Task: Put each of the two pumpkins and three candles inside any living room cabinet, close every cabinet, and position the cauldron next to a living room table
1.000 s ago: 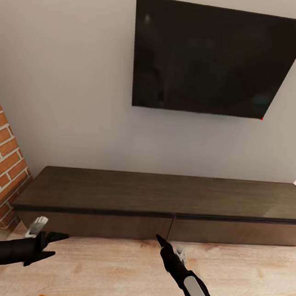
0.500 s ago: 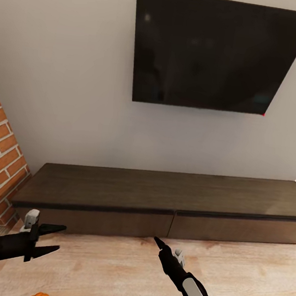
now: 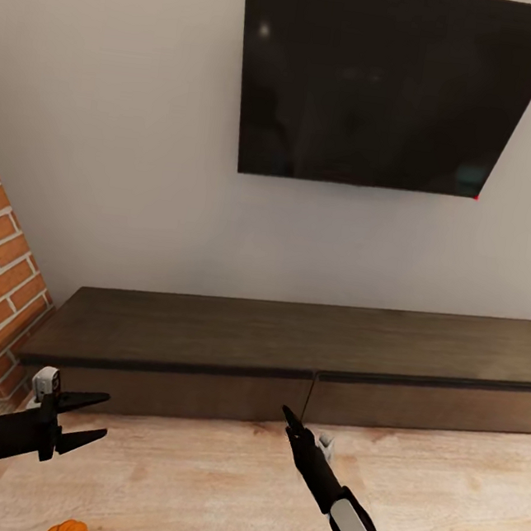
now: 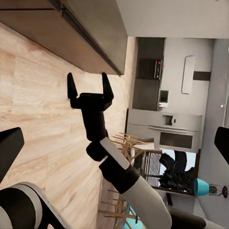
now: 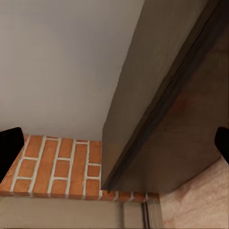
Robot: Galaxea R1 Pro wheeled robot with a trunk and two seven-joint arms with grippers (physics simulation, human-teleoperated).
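Dark wood cabinet [image 3: 287, 360] runs left-right ahead of me, both drawers closed. My right gripper [image 3: 290, 418], fingers spread in the left wrist view, sits nearest the seam between the fronts. Left gripper [image 3: 84, 422] hangs spread and empty; a pumpkin [image 3: 67, 530] lies on the floor just below it.

From the head cam we look forward and down at the cabinet [image 3: 287, 360], wall TV [image 3: 387, 85] at 12 o'clock. Left wrist cam faces sideways across the floor [image 4: 38, 114], catching the right gripper [image 4: 88, 86]. Right wrist cam sits close to the cabinet front, fireplace [image 5: 62, 167] beyond. All three share the cabinet.
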